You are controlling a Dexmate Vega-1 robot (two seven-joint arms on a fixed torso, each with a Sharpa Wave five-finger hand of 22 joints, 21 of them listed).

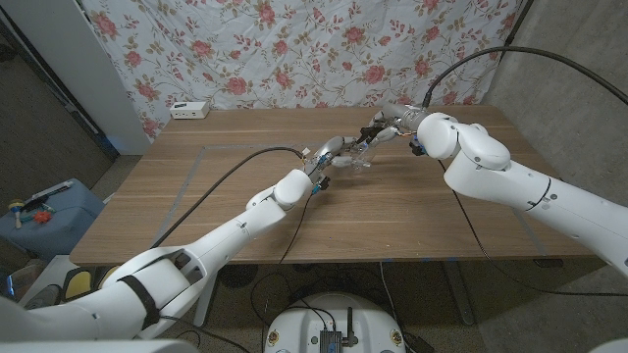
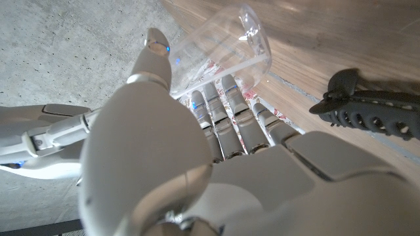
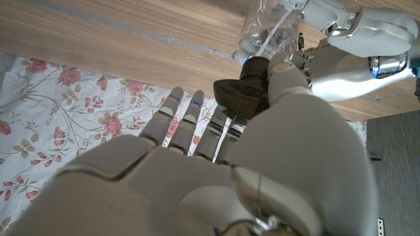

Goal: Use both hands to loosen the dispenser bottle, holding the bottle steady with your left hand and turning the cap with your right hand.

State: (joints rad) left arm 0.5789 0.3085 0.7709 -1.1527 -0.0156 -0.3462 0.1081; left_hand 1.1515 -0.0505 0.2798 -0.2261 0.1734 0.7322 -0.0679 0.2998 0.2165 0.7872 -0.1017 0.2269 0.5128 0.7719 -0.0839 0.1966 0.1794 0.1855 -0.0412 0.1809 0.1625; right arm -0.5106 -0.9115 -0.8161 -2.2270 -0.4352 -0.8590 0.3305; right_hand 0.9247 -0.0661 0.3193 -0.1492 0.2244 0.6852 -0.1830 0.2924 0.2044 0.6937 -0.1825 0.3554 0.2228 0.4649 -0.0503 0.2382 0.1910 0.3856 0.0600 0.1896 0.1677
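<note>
In the upper middle of the head picture, the two white robot hands are meeting over the brown wooden table (image 1: pixel 196 186). The left hand (image 1: pixel 329 155) is wrapping its fingers (image 2: pixel 216 118) around the clear plastic dispenser bottle (image 1: pixel 359 157), which is lying tilted between both hands. The right hand (image 1: pixel 392 123) is pinching the dark round pump cap (image 3: pixel 244 95) between its thumb and a finger, while its other fingers (image 3: pixel 180 121) are spreading out. A black cable (image 1: pixel 221 186) is running along the left arm. A small white box (image 1: pixel 189 110) is sitting at the table's far edge, in front of the flowery cloth (image 1: pixel 294 49).
</note>
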